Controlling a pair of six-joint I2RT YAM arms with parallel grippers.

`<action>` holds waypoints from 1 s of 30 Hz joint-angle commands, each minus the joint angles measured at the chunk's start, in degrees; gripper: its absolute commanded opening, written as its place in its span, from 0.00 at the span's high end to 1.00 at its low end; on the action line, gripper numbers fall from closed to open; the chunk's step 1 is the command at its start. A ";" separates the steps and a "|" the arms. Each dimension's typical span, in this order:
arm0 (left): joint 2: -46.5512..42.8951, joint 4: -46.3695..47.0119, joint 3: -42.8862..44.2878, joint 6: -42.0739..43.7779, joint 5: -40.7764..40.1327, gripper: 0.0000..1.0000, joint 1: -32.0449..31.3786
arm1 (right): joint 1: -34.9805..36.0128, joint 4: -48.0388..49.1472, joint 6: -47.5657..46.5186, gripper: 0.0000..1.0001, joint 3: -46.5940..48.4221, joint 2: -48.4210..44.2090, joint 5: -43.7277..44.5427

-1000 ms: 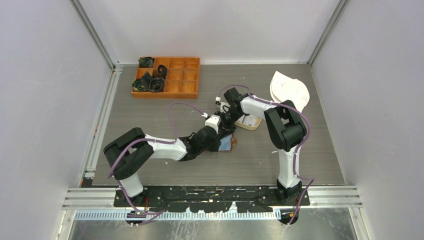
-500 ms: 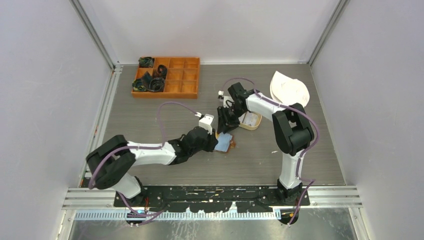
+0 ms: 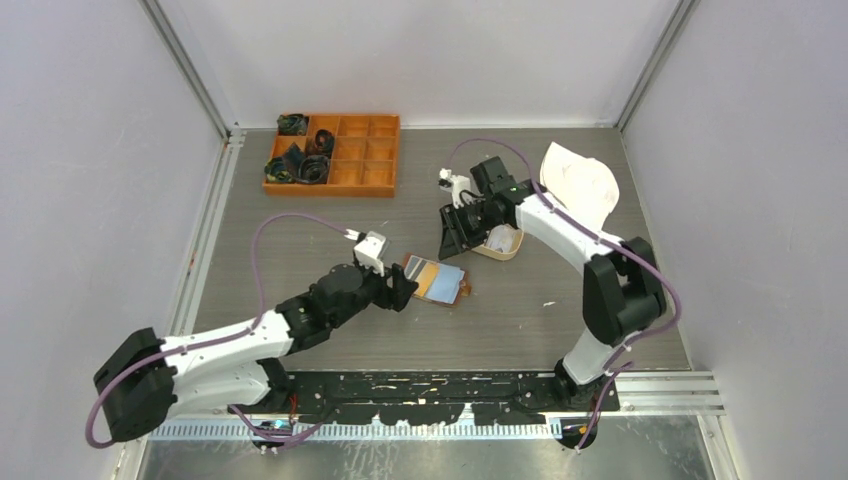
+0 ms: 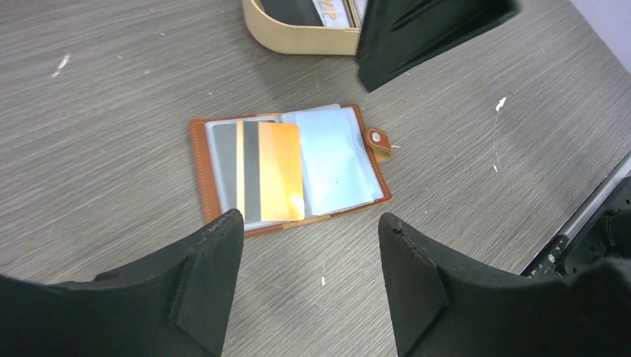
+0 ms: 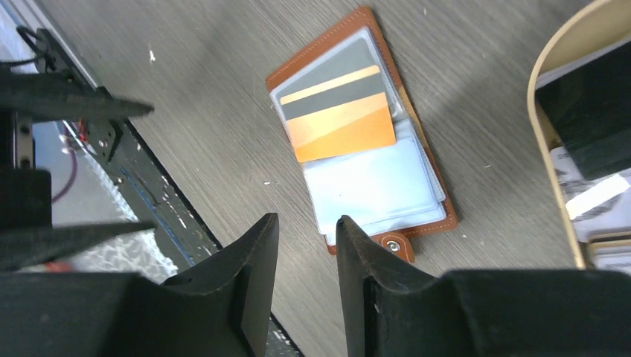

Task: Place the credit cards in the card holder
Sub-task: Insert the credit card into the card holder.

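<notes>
The brown card holder [image 3: 438, 281] lies open on the table. An orange and grey card [image 4: 271, 172] sits in its left clear pocket, and its right sleeves [image 4: 335, 160] look empty. My left gripper [image 4: 311, 219] hovers open just short of the holder's near edge, with nothing between its fingers. My right gripper [image 5: 306, 219] hangs above and behind the holder. Its jaws are a narrow gap apart and hold nothing. More credit cards, a black one [image 5: 595, 104] and white ones [image 5: 595, 201], lie in the oval tan tray [image 3: 503, 250].
An orange compartment box [image 3: 335, 152] with dark coiled items stands at the back left. A white cloth [image 3: 580, 180] lies at the back right, past the tray. The table's front rail [image 5: 149, 193] shows well in front of my right gripper.
My left gripper opened and drew back to the left, off the card holder, which now lies open and uncovered. My right gripper rose.
</notes>
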 commanded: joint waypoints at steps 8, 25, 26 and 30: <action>-11.52 -7.11 -4.34 -1.76 3.02 0.30 4.93 | 0.07 13.32 -17.27 0.55 -7.37 -21.78 6.65; -7.39 -1.18 -9.13 -10.69 14.05 0.21 14.66 | 0.06 24.11 -45.65 0.00 -23.17 -17.57 -10.47; -6.47 0.55 -9.62 -12.02 17.61 0.21 16.83 | 0.10 22.48 -50.17 0.00 -23.51 -17.60 -11.22; -2.42 6.04 -10.24 -15.85 23.97 0.23 20.58 | 0.46 16.87 -57.89 0.05 -22.07 -16.47 -11.04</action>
